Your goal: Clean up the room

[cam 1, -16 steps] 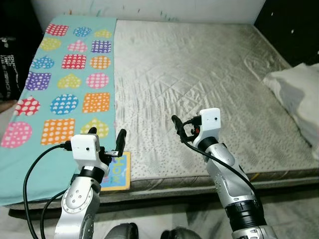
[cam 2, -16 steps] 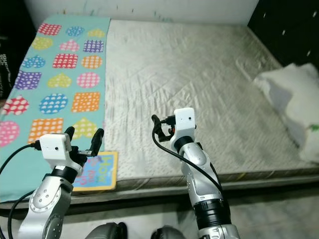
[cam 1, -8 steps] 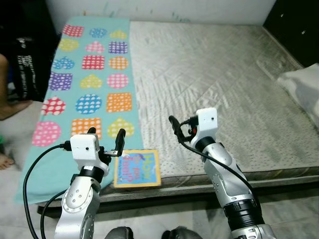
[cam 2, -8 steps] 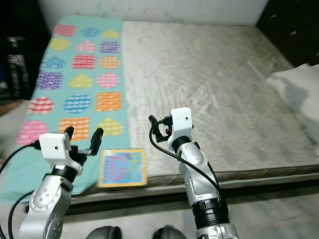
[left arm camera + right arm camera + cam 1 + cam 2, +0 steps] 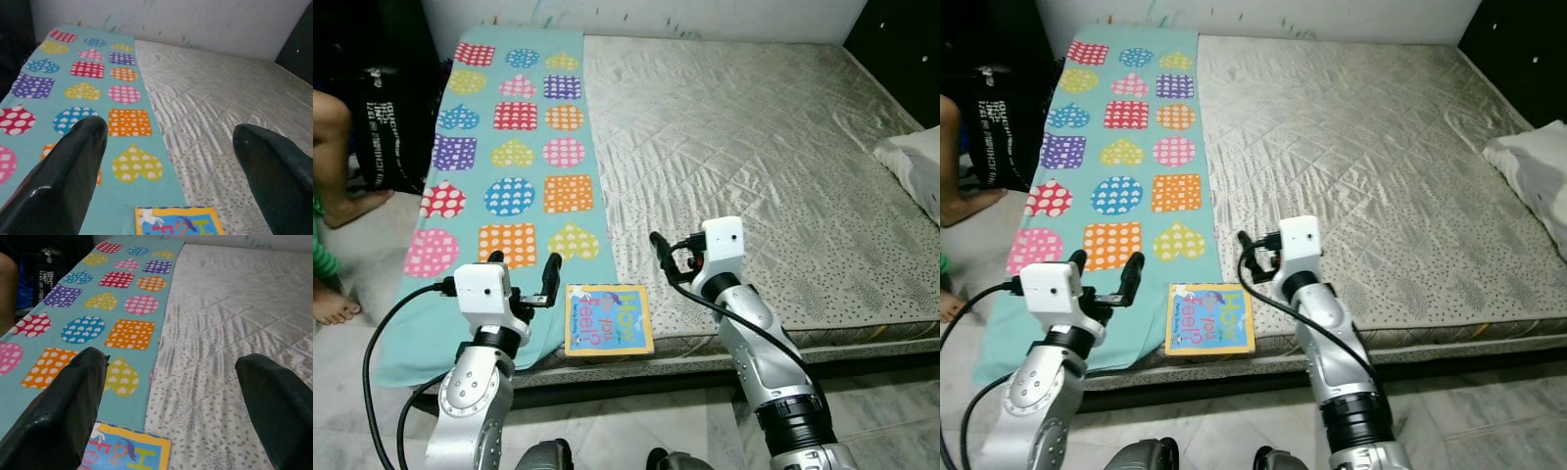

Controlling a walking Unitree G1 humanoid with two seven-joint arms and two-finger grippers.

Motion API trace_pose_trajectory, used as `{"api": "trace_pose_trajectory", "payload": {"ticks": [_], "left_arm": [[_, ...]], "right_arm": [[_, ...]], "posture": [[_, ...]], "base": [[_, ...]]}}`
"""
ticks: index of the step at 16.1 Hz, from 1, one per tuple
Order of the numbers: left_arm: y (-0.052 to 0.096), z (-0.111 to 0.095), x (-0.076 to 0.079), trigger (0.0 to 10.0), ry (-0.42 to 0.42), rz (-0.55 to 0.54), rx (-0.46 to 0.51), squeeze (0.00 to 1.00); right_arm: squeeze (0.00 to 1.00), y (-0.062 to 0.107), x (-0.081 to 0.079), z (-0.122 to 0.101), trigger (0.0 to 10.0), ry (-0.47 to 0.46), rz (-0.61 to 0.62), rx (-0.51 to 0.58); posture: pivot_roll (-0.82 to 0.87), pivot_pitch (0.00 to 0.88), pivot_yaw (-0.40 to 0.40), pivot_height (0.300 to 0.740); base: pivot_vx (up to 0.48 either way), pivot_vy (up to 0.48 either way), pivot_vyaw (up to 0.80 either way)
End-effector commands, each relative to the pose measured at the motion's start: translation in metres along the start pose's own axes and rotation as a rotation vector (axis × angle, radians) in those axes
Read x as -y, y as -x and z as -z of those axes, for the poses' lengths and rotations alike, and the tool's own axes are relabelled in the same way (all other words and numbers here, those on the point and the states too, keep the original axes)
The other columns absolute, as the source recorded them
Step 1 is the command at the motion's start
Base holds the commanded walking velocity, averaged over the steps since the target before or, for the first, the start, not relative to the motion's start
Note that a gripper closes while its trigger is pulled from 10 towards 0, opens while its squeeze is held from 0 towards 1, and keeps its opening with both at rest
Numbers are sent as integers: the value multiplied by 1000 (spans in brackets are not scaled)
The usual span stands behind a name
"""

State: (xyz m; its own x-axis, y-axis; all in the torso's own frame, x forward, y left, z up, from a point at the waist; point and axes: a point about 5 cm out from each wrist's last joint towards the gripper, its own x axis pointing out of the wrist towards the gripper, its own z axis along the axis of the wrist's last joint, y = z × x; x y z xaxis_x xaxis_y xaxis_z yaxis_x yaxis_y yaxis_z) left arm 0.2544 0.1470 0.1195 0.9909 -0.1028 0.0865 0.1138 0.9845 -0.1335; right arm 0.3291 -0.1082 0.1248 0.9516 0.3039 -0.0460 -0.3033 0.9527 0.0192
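Note:
A colourful children's book (image 5: 608,318) lies flat at the front edge of the bed, half on the teal patterned blanket (image 5: 509,157) and half on the grey mattress (image 5: 754,137). My left gripper (image 5: 524,261) hovers open just left of the book, with nothing between its fingers. Just right of the book and a little beyond it, my right gripper (image 5: 673,251) is also open and holds nothing. The book's top edge (image 5: 176,220) shows low between the left fingers, and the book's corner (image 5: 129,453) appears in the right wrist view.
A white pillow (image 5: 915,166) lies at the bed's right edge. A person's leg (image 5: 337,147) and foot (image 5: 328,304) are on the floor at the left, beside a black bag (image 5: 386,127). Pale tiled floor (image 5: 636,431) runs along the bed's front.
The camera has swung left and pulled back, bringing the whole book, the floor and the person's legs into view. Both grippers keep the same open pose.

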Motion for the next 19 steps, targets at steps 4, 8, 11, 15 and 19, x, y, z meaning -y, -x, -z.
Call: {"api": "trace_pose_trajectory", "payload": {"ticks": [4, 8, 11, 15, 19], "left_arm": [[0, 1, 1, 10000, -5, 8, -10, 0], [-1, 1, 2, 10000, -4, 9, -11, 0], [-1, 1, 1, 10000, -2, 7, -7, 0], [0, -1, 2, 10000, -7, 7, 4, 0], [1, -3, 3, 10000, 3, 45, 17, 0]], "right_arm": [[0, 1, 3, 1, 10000, -5, 13, -3], [0, 1, 4, 1, 10000, -7, 14, -2], [0, 1, 5, 1, 10000, -4, 15, -2], [0, 1, 5, 3, 10000, 2, 13, -5], [0, 1, 4, 2, 10000, 22, 5, -3]], "posture": [[98, 176, -67, 740], [98, 173, -68, 740], [98, 173, -70, 740], [99, 174, -71, 740], [99, 174, -71, 740]], "base": [[0, 85, -102], [0, 451, -648], [0, 414, 0], [0, 0, 0], [0, 0, 0]]}}
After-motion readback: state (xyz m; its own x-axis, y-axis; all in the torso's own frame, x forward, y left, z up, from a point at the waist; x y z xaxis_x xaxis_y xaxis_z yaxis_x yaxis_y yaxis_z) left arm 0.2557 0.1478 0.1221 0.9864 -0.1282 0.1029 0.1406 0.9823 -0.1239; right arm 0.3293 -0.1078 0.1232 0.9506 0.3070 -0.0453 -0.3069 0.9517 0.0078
